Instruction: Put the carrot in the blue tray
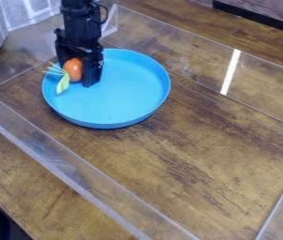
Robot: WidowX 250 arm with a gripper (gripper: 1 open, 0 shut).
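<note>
I see the black gripper [78, 70] pointing straight down with jaws spread apart around the small orange toy carrot [71, 68], which sits at nine o'clock inside the round blue plastic tray [126, 98].

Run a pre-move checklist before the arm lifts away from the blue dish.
1. Carrot inside the blue tray, at its left edge: ok.
2. Leafy top within the rim: not ok, it seems to poke over.
3. Pincer open: ok.
4. Pincer clear of the carrot: cannot tell, fingers stand close around it.
5. Tray flat on the wooden table: ok.
</note>
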